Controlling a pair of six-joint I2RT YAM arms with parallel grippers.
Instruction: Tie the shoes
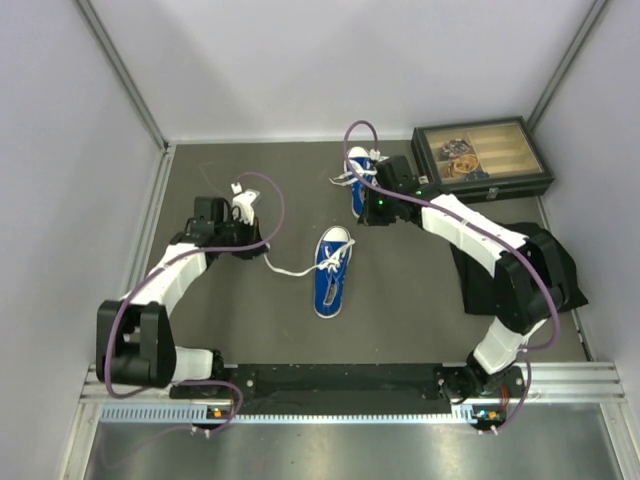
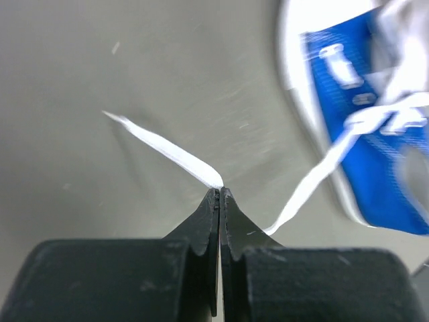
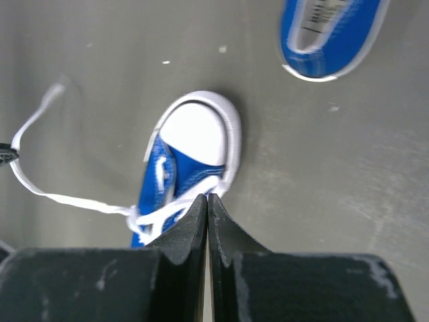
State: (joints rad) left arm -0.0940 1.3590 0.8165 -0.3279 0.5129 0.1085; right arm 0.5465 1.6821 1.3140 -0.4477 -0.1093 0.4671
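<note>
One blue shoe (image 1: 330,282) (image 2: 379,144) (image 3: 175,173) with a white toe cap lies mid-table. My left gripper (image 1: 243,203) (image 2: 220,189), to its left, is shut on one end of its white lace (image 1: 290,270) (image 2: 303,193). That lace runs slack to the shoe, and its free tip trails past the fingers. My right gripper (image 1: 366,210) (image 3: 206,196) hangs over the shoe's toe end. Its jaws are pressed together, while another strand of the lace lies loose across the shoe. The second shoe (image 1: 357,167) (image 3: 327,35) lies just beyond, partly hidden under the right wrist.
A dark glass-lidded box (image 1: 482,160) stands at the back right. A black cloth (image 1: 548,268) lies under the right arm's elbow. Pale walls close in the left, right and far sides, and a metal rail (image 1: 340,395) runs along the near edge.
</note>
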